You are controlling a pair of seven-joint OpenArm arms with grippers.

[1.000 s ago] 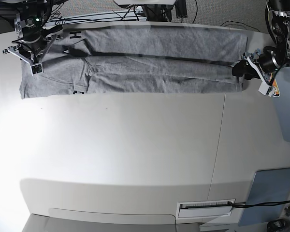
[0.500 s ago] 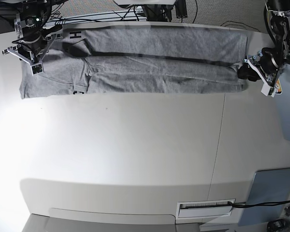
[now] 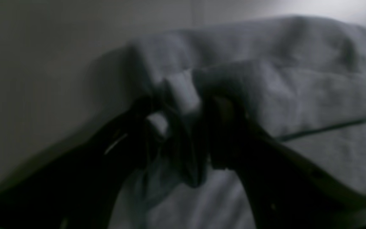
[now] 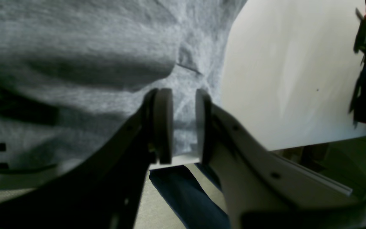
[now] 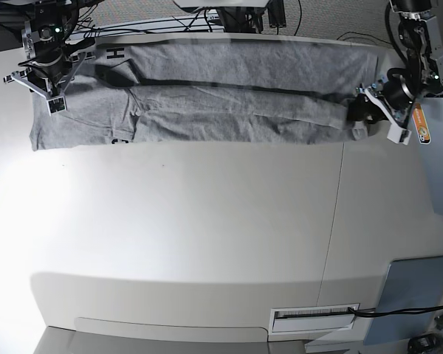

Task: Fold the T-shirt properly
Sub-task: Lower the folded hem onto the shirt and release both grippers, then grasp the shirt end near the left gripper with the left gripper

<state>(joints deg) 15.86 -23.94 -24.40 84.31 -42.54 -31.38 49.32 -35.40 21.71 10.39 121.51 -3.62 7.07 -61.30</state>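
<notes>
Your heather-grey T-shirt (image 5: 207, 92) lies stretched as a long, narrow band along the far edge of the white surface (image 5: 207, 236), folded lengthwise into overlapping layers with creases running end to end. Black block lettering shows near its left end in the base view, and the right end is bunched.

Heather-grey T-shirt (image 5: 236, 88) with black lettering; white table (image 5: 207, 228); grey claw pads (image 4: 164, 124)

The T-shirt (image 5: 207, 92) lies stretched along the counter's (image 5: 207, 236) far edge. The right gripper (image 5: 48, 81) stands over one end, the left gripper (image 5: 362, 110) at the other.
</notes>
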